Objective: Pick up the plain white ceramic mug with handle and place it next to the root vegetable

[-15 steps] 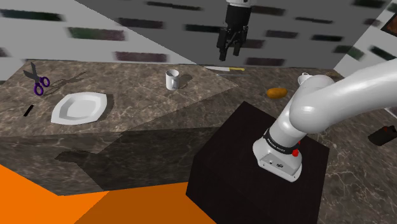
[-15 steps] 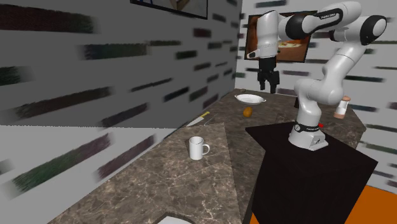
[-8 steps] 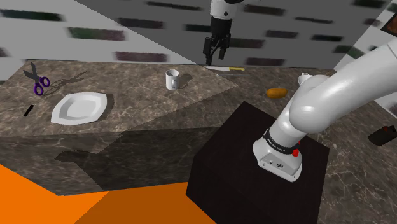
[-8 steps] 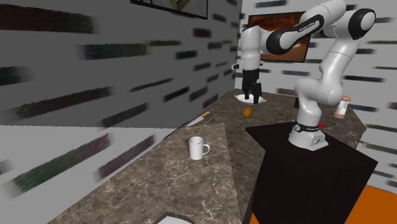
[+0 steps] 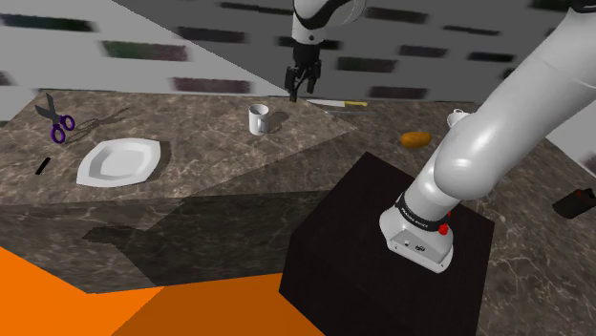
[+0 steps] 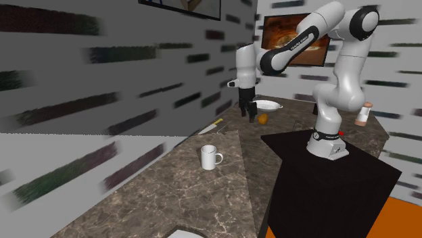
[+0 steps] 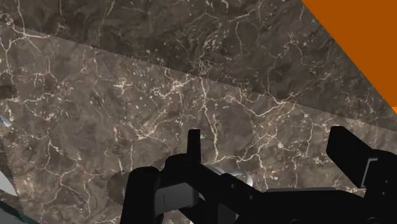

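The claw (image 5: 298, 92) hangs spread at the shoulder view's upper middle, just right of the white mug (image 5: 259, 119), which stands on the marbled surface (image 5: 181, 113). At that view's left lie scissors (image 5: 55, 120) and a plate (image 5: 117, 162). In the wrist view, bare surface shows between the fingers (image 7: 194, 146). In the second exterior view the mug stands mid-frame, well apart from the orange root vegetable (image 6: 262, 119).

Countertop (image 5: 220, 186) layout, referenced to the mug (image 5: 259, 119)
In the shoulder view: plate (image 5: 117, 162) and scissors (image 5: 55, 119) left of the mug; knife (image 5: 336, 103) and root vegetable (image 5: 415, 139) right of it; stand (image 5: 349, 243) in front, rightward.
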`<state>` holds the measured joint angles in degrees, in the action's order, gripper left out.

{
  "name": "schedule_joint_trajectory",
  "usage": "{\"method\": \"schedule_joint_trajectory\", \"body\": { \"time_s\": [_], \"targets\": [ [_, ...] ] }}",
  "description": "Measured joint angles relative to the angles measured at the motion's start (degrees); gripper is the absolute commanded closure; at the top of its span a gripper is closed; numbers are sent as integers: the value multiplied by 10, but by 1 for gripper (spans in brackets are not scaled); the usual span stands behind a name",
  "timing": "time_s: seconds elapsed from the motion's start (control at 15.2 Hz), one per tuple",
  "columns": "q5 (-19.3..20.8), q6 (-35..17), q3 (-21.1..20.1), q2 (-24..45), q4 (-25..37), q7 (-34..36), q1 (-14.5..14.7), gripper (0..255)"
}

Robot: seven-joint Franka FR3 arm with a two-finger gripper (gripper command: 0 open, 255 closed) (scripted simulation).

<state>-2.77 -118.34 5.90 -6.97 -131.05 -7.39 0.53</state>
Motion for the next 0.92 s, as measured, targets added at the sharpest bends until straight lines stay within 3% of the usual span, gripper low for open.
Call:
{"method": "schedule_joint_trajectory", "body": {
  "time_s": [0.46,0.92],
  "targets": [
    [-10,-64,6,153,97,-45,-6,0],
    [-18,-81,2,304,240,-78,-16,0]
  ]
}}
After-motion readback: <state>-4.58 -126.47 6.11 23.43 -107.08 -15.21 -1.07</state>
